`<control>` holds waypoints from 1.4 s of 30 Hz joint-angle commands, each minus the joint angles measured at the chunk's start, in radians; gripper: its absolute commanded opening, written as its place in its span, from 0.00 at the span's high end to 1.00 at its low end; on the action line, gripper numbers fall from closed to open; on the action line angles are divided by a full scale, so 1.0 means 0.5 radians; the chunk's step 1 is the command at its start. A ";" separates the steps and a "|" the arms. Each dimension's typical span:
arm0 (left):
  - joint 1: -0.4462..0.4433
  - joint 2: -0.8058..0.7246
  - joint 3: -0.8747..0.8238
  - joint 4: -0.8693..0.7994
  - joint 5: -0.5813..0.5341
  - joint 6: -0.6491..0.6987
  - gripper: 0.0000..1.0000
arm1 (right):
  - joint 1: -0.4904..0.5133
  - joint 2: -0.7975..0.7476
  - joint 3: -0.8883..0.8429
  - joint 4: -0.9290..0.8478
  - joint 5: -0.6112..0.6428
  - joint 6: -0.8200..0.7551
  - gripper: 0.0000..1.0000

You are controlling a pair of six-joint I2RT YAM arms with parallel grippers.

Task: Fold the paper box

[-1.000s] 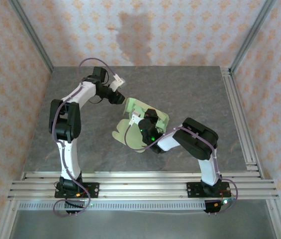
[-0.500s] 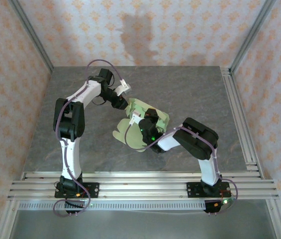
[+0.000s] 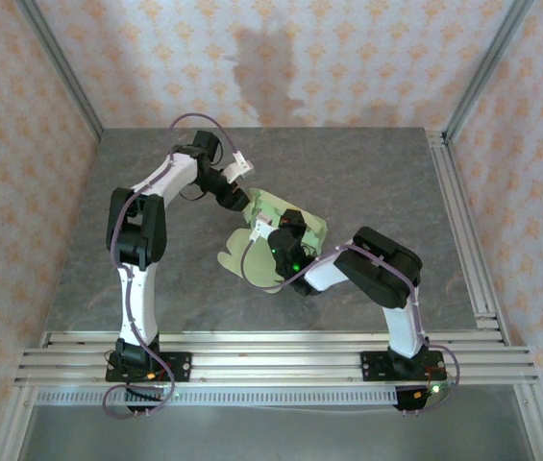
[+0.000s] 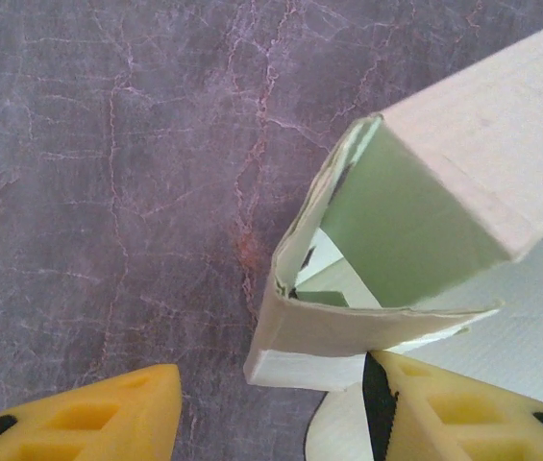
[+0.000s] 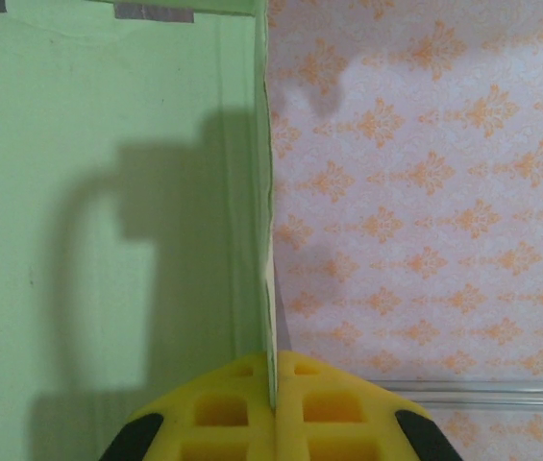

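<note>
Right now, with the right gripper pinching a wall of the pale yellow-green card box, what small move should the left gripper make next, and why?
Probably close the left gripper on the loose end flap of the pale yellow-green paper box. Its yellow fingers stand open either side of that flap, bent over but untucked, while the right gripper clamps a wall to steady it.

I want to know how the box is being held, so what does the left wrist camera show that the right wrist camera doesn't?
Left wrist view: the open end of the paper box, inner flaps visible, over the grey table, and the left gripper open, one yellow finger beside the box's lower flap. Right wrist view: the right gripper shut on a thin upright card edge, patterned wall behind. Both: the box's pale green card.
</note>
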 commanded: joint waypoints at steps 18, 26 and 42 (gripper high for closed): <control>-0.017 0.068 0.191 -0.460 0.197 0.285 0.50 | 0.000 0.224 0.079 0.472 -0.089 -0.370 1.00; -0.019 -0.144 -0.108 -0.153 0.248 0.070 0.50 | -0.001 0.164 0.031 0.523 -0.094 -0.432 1.00; -0.173 -0.517 -0.729 0.628 -0.131 -0.472 0.47 | -0.014 -0.271 -0.341 0.155 -0.250 -0.040 1.00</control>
